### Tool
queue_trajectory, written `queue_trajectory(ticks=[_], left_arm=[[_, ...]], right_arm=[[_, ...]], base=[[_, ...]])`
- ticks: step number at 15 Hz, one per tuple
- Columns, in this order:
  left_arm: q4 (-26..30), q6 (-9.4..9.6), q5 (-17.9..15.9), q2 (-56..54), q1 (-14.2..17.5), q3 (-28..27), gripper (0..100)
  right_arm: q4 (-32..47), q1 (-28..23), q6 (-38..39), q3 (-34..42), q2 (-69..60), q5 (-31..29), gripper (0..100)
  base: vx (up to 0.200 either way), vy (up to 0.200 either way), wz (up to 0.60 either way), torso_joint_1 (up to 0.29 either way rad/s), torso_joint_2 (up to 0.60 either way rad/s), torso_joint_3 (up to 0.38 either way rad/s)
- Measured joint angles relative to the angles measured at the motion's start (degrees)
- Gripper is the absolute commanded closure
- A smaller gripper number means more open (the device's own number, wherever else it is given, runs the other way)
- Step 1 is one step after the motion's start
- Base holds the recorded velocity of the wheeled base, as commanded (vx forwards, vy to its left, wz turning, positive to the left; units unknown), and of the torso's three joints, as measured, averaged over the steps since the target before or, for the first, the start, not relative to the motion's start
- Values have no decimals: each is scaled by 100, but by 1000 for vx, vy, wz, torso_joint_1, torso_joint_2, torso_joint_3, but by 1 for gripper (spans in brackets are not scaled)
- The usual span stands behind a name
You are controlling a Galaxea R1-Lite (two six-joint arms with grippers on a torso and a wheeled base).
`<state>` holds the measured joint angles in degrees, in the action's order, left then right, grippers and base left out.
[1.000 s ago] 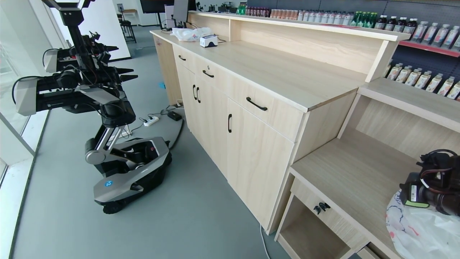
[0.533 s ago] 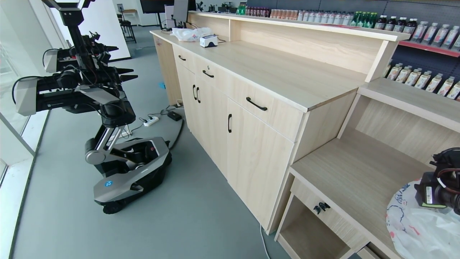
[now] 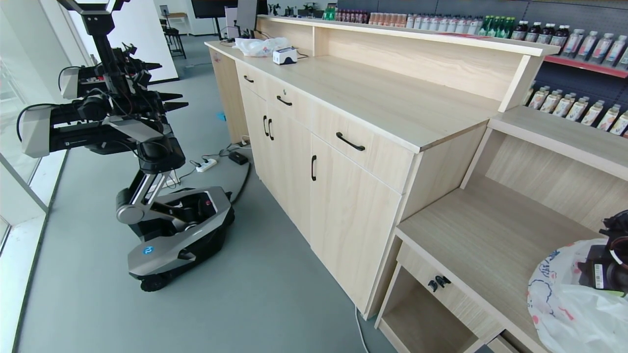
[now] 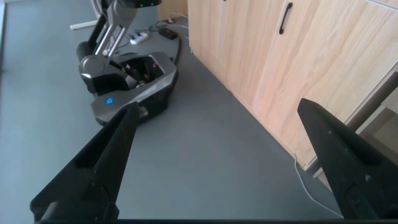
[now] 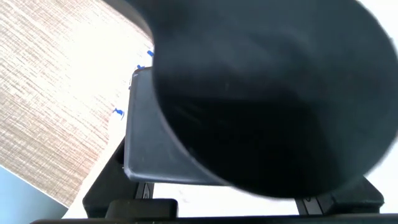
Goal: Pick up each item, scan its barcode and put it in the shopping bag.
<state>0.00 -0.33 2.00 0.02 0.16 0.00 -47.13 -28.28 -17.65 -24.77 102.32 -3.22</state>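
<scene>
Clamping a dark round item (image 5: pixel 267 93) (likely rigid, slick; hold mid-body), the right gripper (image 3: pixel 607 267) hangs over the limp shopping bag (image 3: pixel 564 304); the left gripper (image 4: pixel 217 112) has its jaws gaping, empty.

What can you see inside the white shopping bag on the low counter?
Its contents are hidden: the shopping bag is crumpled printed plastic covering whatever it holds. The right arm is at its top edge.

Tall cabinet (image 3: pixel 353 206) left of shopping bag (image 3: pixel 564 304)
</scene>
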Motion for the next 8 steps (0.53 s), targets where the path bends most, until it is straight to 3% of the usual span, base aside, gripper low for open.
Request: queue_trajectory(ticks=[8], left_arm=[[0, -2, -1, 0, 0, 0, 0]], right_arm=[[9, -5, 9, 55, 422, 5, 100]], base=[[0, 0, 0, 0, 0, 0]])
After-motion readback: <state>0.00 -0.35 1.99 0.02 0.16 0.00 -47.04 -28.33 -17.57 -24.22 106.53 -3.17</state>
